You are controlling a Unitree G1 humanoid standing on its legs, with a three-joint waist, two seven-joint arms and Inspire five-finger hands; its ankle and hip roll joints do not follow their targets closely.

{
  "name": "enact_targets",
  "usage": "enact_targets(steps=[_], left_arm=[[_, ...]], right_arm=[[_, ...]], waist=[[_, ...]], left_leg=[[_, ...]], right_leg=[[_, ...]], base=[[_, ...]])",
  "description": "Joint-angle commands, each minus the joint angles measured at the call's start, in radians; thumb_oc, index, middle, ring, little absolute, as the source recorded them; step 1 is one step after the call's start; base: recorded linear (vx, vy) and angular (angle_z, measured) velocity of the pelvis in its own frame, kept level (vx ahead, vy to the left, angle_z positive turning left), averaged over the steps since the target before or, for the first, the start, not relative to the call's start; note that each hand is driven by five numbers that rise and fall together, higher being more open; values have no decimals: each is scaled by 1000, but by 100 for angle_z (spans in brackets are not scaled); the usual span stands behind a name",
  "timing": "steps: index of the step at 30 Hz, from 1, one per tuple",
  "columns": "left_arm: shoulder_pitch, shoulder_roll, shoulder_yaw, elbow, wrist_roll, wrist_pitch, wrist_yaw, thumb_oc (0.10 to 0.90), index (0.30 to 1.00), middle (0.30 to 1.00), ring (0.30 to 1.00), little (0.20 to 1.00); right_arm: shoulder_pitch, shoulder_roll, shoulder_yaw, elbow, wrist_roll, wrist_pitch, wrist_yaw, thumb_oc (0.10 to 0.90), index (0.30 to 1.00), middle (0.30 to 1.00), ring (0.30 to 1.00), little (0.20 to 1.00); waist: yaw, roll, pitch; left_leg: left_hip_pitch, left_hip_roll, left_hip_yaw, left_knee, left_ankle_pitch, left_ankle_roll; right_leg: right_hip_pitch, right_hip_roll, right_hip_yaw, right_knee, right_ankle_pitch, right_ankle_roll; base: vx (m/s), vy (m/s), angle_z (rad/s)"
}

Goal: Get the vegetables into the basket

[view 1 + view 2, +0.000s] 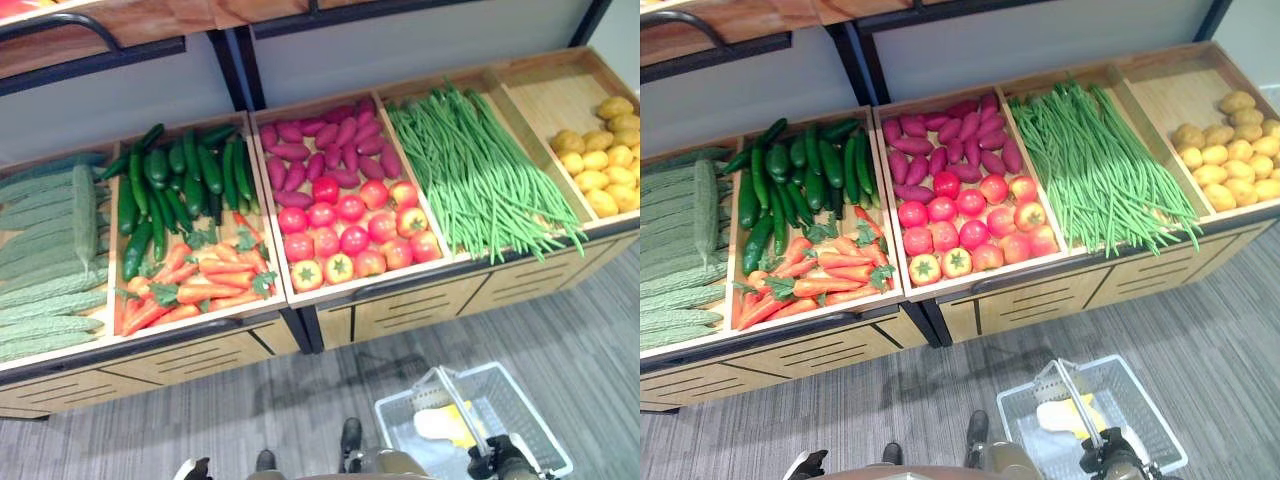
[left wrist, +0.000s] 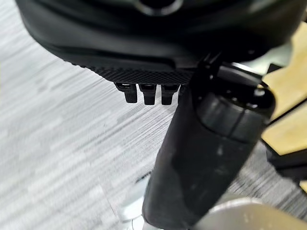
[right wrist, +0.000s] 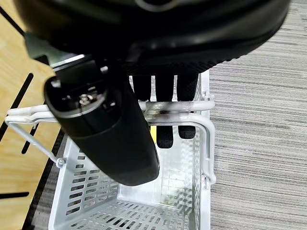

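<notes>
Standing before a wooden produce stand with the white plastic basket hung from the right hand, fingers curled round the basket's thin white handle bars, thumb in front. Left hand low at the side over the grey carpet, fingers relaxed and holding nothing. Judged as the start: nothing from the stand taken yet, though something pale yellow already lying in the basket, too unclear to name. For the pick, best to lift the free left hand toward a near bin, choose a piece lying on top and apart from its neighbours, close round its middle rather than an end, and keep the basket level and close below the stand's edge for a short drop. Sloped bins, so a risk of neighbours rolling down when one is pulled. Carrots tapered, orange, with leafy green tops, in the front of one bin; behind them cucumbers, dark, glossy and long. Tomatoes round, smooth and red, a few yellow-faced, likely slippery; purple sweet potatoes oblong and matt. Green beans thin and loose in a heap, hard to take singly. Ridged pale-green gourds at far left, lumpy yellow potatoes at far right.
</notes>
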Motion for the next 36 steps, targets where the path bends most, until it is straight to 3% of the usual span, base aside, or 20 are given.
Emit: enact_targets(steps=[1, 10, 15, 19, 22, 25, 27, 30, 31, 32, 36], left_arm=[[-31, 41, 59, 6, -72, -6, 65, 900, 1000, 1000, 1000, 1000], [-49, 74, 99, -8, -116, -21, 107, 900, 1000, 1000, 1000, 1000], [-31, 70, 133, -10, -139, -35, 132, 900, 1000, 1000, 1000, 1000], [-37, 94, 268, -85, -252, -97, 313, 900, 1000, 1000, 1000, 1000], [-47, 134, 365, -116, -288, -104, 470, 900, 1000, 1000, 1000, 1000], [-47, 174, 421, -162, -322, -127, 538, 900, 1000, 1000, 1000, 1000], [-20, 221, 430, -342, -254, -148, 621, 900, 1000, 1000, 1000, 1000], [-1, 239, 433, -443, -204, -144, 650, 900, 1000, 1000, 1000, 1000], [46, 264, 424, -640, -70, -118, 669, 900, 1000, 1000, 1000, 1000], [68, 301, 393, -776, 57, -101, 659, 900, 1000, 1000, 1000, 1000], [91, 356, 361, -925, 180, -113, 604, 900, 1000, 1000, 1000, 1000]], right_arm=[[-23, -31, -8, 9, -22, -12, -28, 400, 300, 300, 300, 300], [-24, 8, 18, 29, -33, -8, -33, 400, 300, 300, 300, 300], [-7, 4, 0, 51, -42, -12, -46, 400, 300, 300, 300, 300], [9, 25, -5, 49, -51, -25, -79, 400, 300, 300, 300, 300], [26, 40, 2, 41, -54, -43, -106, 400, 300, 300, 300, 300], [33, 35, 4, 49, -53, -46, -109, 400, 300, 300, 300, 300], [42, 34, 3, 41, -57, -52, -110, 400, 300, 300, 300, 300], [46, 35, 0, 42, -57, -56, -112, 400, 300, 300, 300, 300], [52, 35, -14, 41, -54, -63, -111, 400, 300, 300, 300, 300], [53, 32, -24, 47, -46, -64, -106, 400, 300, 300, 300, 300], [50, 28, -26, 41, -35, -68, -99, 400, 300, 300, 300, 300]], waist=[[2, -27, -28], [10, -57, -40], [6, -57, -62], [12, -64, -73], [10, -70, -79], [8, -70, -89], [11, -69, -95], [14, -70, -96], [23, -72, -94], [25, -73, -93], [27, -72, -88]], left_leg=[[-26, 25, -25, -15, -25, 50], [-29, 3, -26, -18, -36, 56], [-18, 5, -19, -18, -41, 52], [-12, 6, -20, -18, -40, 46], [-6, 10, -17, -18, -40, 41], [0, 13, -11, -18, -45, 38], [2, 15, -13, -18, -46, 37], [2, 15, -15, -18, -47, 37], [-1, 14, -22, -18, -47, 37], [-5, 13, -28, -18, -48, 38], [-9, 11, -31, -18, -48, 38]], right_leg=[[46, -203, 120, -65, 105, 147], [60, -229, 126, -111, 143, 170], [80, -229, 128, -124, 140, 170], [89, -227, 126, -128, 135, 170], [93, -226, 130, -127, 132, 173], [97, -224, 130, -128, 130, 175], [99, -225, 129, -128, 128, 177], [100, -226, 128, -127, 127, 178], [101, -227, 122, -127, 125, 180], [104, -229, 116, -127, 123, 181], [106, -231, 113, -128, 124, 182]], base=[[-32, 163, 25], [-23, 67, -10], [6, -2, -1], [7, -5, -1], [0, 0, 0], [25, -11, -4], [19, 1, -5], [0, 0, 0], [0, 0, 0], [0, 0, 0], [4, 4, 4]])
